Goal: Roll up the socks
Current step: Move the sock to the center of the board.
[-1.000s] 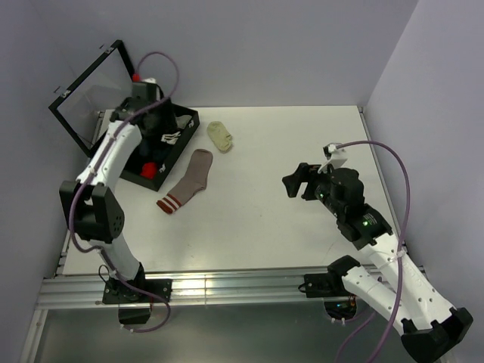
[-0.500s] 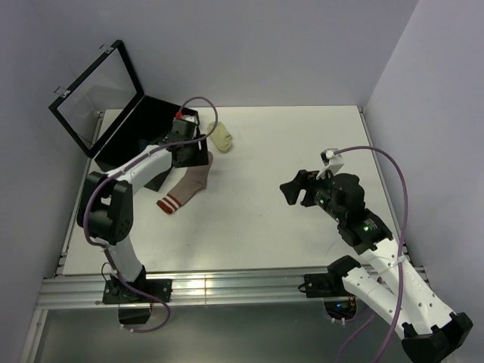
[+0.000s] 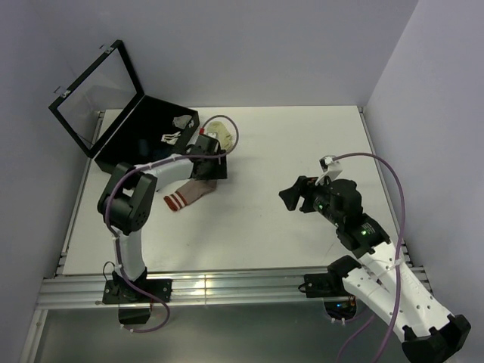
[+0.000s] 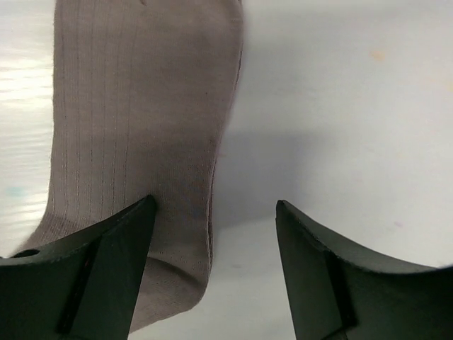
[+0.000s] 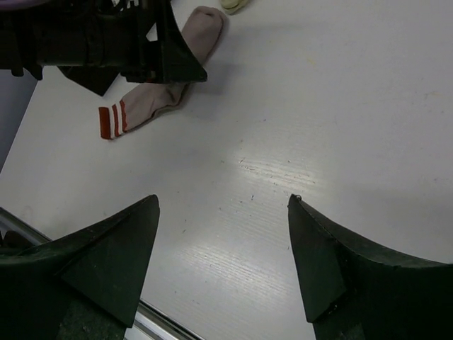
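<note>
Left arm (image 3: 127, 251) and right arm (image 3: 382, 286): white shells, black joints, black mounting bases. One purple cable (image 3: 363, 154) looped along each; small green light (image 3: 361, 233) on the right arm. Matte black, wedge-shaped fingers (image 4: 106, 276).

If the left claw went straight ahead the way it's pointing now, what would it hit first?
Most likely the dusty-pink sock: the open left claw points down at its edge, one finger over the fabric, the other over bare table. How far above is unclear.

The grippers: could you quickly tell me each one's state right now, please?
Left gripper: open, over the dusty-pink sock, gripping nothing.
Right gripper: open, empty.
</note>
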### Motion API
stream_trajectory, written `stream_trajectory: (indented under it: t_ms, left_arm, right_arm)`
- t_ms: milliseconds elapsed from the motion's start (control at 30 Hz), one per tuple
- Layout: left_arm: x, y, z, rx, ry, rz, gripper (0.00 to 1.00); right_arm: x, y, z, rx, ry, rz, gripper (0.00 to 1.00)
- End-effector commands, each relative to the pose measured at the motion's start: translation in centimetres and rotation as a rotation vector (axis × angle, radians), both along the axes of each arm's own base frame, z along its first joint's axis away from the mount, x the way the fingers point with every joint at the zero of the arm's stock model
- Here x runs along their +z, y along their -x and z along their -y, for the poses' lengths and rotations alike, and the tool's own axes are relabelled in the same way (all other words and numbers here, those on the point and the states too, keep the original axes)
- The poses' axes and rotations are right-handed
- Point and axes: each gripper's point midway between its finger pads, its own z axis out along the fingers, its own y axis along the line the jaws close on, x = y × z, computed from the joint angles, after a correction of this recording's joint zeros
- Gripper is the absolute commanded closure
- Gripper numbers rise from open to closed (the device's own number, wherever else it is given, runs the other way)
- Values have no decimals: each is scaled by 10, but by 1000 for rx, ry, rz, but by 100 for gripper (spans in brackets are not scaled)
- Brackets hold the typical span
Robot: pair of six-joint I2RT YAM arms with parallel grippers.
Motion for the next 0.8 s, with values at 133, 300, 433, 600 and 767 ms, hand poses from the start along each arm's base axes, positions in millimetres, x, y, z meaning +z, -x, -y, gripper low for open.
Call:
stream_trajectory:
  t_ms: [133, 300, 433, 600, 767]
  left_arm:
    - [-16, 80, 91, -134, 145, -136, 25]
    - [13, 115, 154, -195, 252, -148, 24]
    - [49, 119, 181, -182, 286, -104, 22]
    - [104, 98, 165, -88, 266, 25, 21]
    - [96, 102, 122, -54, 154, 57, 24]
  right_arm:
    - [10, 1, 3, -16, -33, 41, 20]
    - [14, 3, 10, -34, -3, 63, 20]
    - [24, 7, 14, -38, -8, 91, 21]
    - [21, 9, 13, -44, -28, 68, 23]
    - [-4, 3, 1, -36, -59, -24, 30]
